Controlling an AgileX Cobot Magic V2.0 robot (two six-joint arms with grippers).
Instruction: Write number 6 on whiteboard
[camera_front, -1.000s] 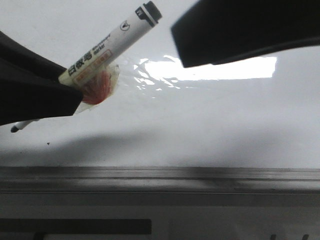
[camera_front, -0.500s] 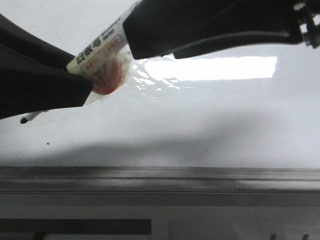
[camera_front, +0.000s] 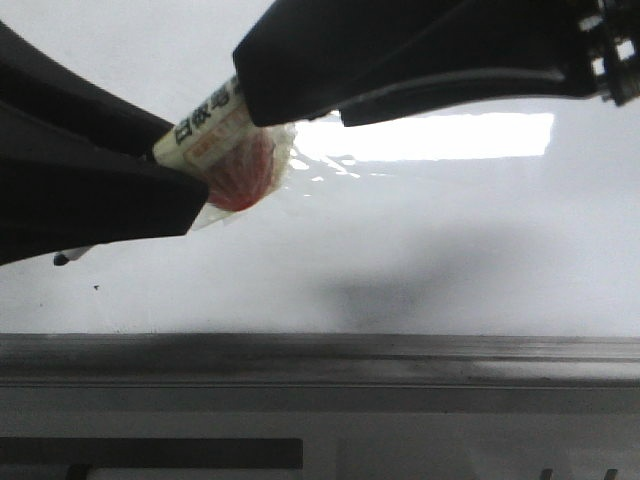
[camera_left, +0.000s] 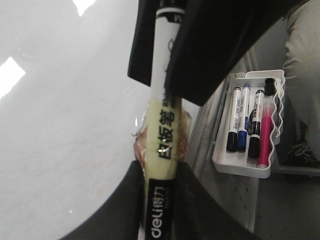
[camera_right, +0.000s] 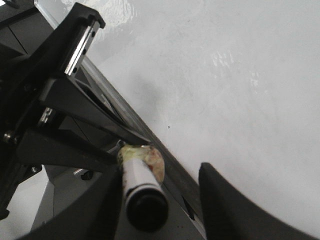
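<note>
My left gripper is shut on a white marker with a yellowed label and a red-stained tape wad, held slanted over the whiteboard. The marker's tip pokes out below the left fingers. My right gripper is open, its jaws on either side of the marker's black rear end, with a wide gap on one side. The left wrist view shows the marker clamped in my left gripper. No number 6 shows on the board.
A grey metal ledge runs along the board's near edge. A tiny black speck sits on the board. A white tray holding several markers hangs beside the board. Bright glare lies on the board.
My right gripper has moved left and now covers the marker's rear end. My left gripper and the marker have shifted slightly right and down.
</note>
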